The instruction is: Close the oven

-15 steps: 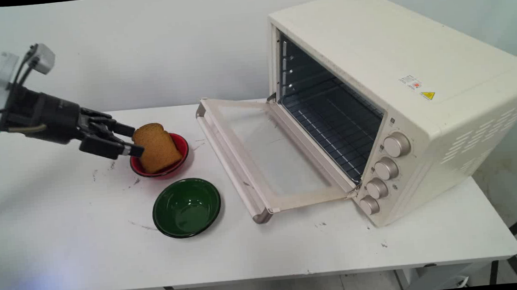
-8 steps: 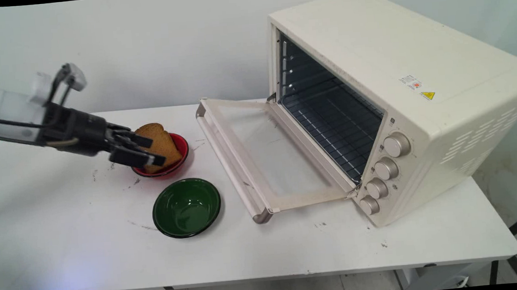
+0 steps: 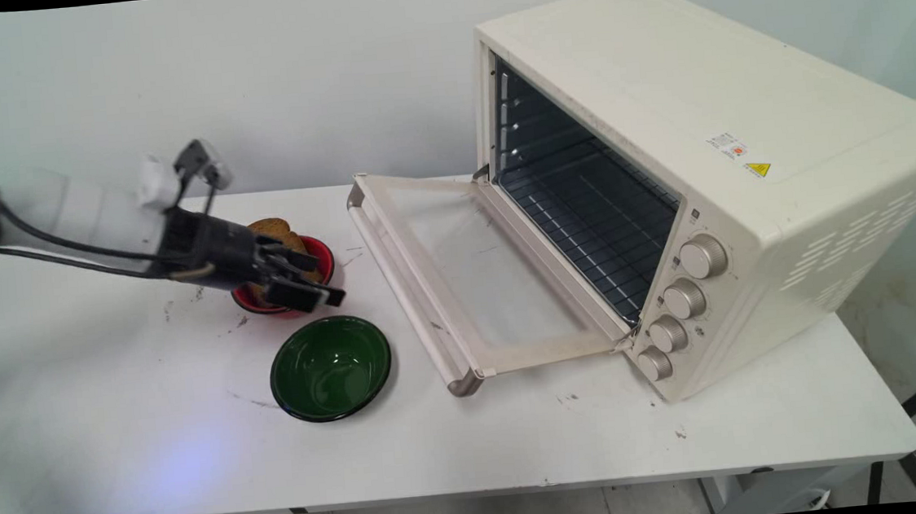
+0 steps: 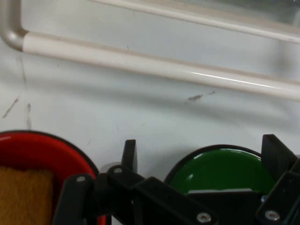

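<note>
Item: gripper (image 3: 319,280) at red bowl (image 3: 322,255), left centre of frame.
Fingers (image 4: 130,154) spread wide, empty, low over the bowl's near rim; brown bread slice (image 3: 272,227) stands in the bowl behind them. Green bowl (image 3: 330,367) just below. Toaster oven (image 3: 704,164) at right, door (image 3: 460,281) dropped open on white table (image 3: 111,415).

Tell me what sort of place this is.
Probably a robotics lab bench set up as a mock kitchen: a bare white table against a plain wall holds only a toaster oven, a slice of bread in a red bowl and a green bowl, with a cabled gripper reaching in.
</note>
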Controlling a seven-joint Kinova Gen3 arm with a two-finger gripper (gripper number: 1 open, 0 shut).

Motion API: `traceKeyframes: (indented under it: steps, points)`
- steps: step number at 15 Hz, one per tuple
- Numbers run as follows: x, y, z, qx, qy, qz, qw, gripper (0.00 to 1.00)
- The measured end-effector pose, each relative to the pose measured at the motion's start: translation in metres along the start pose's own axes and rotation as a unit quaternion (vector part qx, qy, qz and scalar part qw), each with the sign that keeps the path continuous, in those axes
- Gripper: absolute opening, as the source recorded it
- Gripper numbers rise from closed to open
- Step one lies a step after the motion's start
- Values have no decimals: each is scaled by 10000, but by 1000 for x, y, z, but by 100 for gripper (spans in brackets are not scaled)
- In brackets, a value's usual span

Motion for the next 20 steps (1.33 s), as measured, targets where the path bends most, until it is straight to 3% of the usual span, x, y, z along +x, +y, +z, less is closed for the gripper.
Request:
traceKeyframes:
  steps: [6, 7, 14, 20]
  points:
    - [6, -2, 50, 29, -83, 669, 9977, 100]
    - [7, -2, 57, 32, -88, 747, 9972, 0]
    - [16, 0, 92, -32, 3, 950, 9955, 0]
    - [33, -3, 101, -47, 279, 969, 9949, 0]
